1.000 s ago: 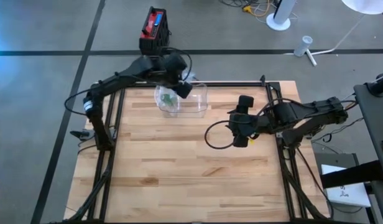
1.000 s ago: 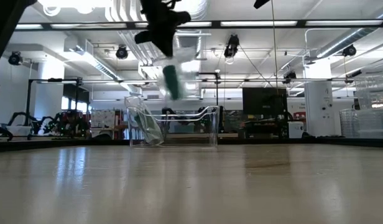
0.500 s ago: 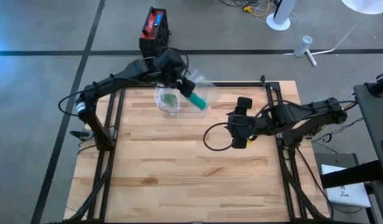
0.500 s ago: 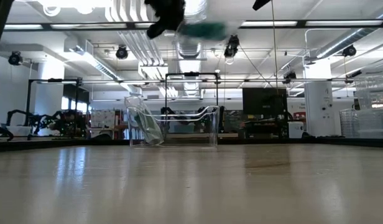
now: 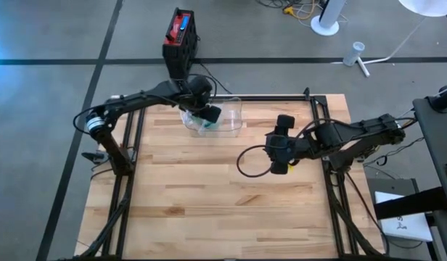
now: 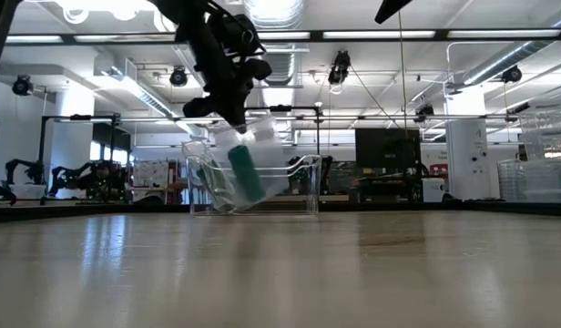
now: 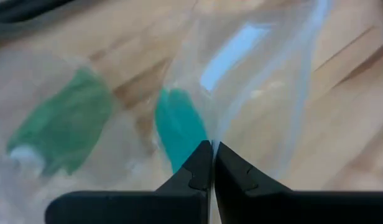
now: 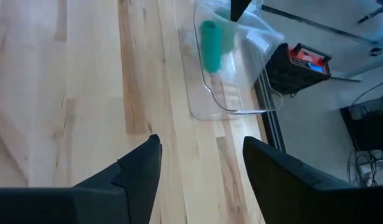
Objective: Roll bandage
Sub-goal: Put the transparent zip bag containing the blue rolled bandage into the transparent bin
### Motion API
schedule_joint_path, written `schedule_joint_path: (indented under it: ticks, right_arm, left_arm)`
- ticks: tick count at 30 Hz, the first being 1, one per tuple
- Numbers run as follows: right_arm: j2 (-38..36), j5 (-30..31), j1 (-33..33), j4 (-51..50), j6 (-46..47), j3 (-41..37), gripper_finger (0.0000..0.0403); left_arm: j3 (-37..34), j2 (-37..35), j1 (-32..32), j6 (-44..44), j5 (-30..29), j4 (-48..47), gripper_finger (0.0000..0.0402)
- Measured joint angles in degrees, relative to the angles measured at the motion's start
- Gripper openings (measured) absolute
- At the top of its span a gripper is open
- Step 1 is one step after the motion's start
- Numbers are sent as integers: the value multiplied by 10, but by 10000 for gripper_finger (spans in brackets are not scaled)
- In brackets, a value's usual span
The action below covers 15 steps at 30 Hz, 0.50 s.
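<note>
Your green bandage roll (image 6: 245, 175) sits inside a clear plastic bag (image 6: 250, 150), hanging tilted partly inside the clear plastic bin (image 5: 225, 117) at the far edge of the worktop (image 5: 209, 196). From the right wrist view you see the roll (image 8: 211, 37) through the bag (image 8: 244, 38).

Your left gripper (image 7: 212, 163) has its fingers (image 7: 193, 169) pressed fully together, pinching the film of the bag (image 7: 266, 81); the teal roll (image 7: 178, 127) shows through the plastic right in front of the tips. A second green shape (image 7: 64, 121) lies blurred beside it, and you cannot tell from here what it is. In the high view that gripper (image 5: 208, 114) hovers over the bin's left part.

Your right gripper (image 8: 201, 163) waits well apart from the bin, over the bare wood right of centre (image 5: 280, 161). Its fingers (image 8: 138, 171) stand wide apart and hold nothing.

A red and black box (image 5: 181, 34) stands on the floor beyond the worktop.
</note>
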Motion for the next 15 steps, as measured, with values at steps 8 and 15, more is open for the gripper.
schedule_joint_path:
  ticks: [8, 15]
  right_arm:
    - [0, 0, 1, 3, -2, -4, 212]
    - [0, 0, 2, -1, 9, -7, 208]
  left_arm:
    - [-2, -11, 13, -28, -29, 27, 0]
    - [-62, -15, 26, -62, -36, -3, 2]
